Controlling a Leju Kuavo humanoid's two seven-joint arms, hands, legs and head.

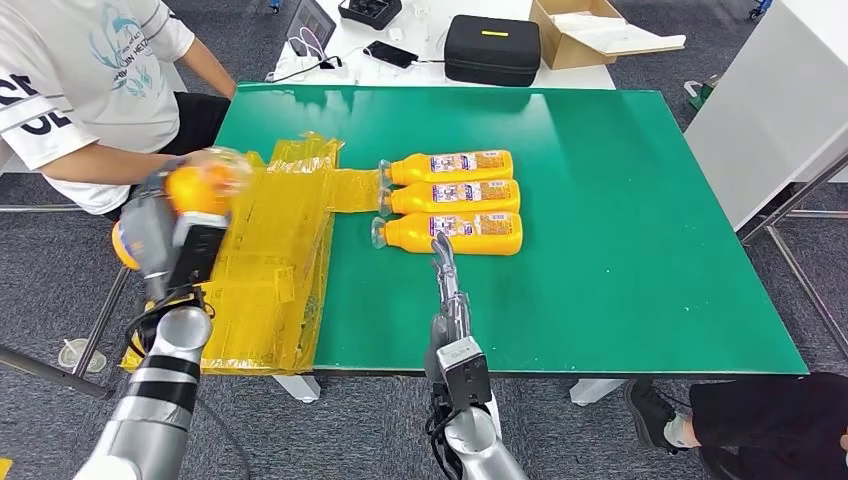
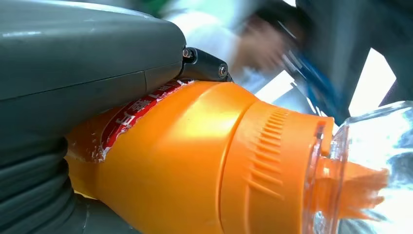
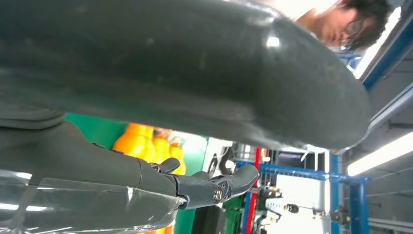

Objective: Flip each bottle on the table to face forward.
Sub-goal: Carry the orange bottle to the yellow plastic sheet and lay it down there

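Head view: left robot hand (image 1: 190,215) grips an orange bottle (image 1: 200,187); right robot hand (image 1: 445,275) holds nothing, fingers extended

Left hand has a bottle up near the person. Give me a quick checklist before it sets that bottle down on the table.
1. Left hand grips the orange bottle: ok.
2. Held bottle's label direction: cannot tell.
3. Bare green table for placing: ok.
4. Three bottles in the row lie labels up: ok.
5. Right hand holds nothing, well above the nearest bottle: ok.
6. Person's hand beside the held bottle: not ok.
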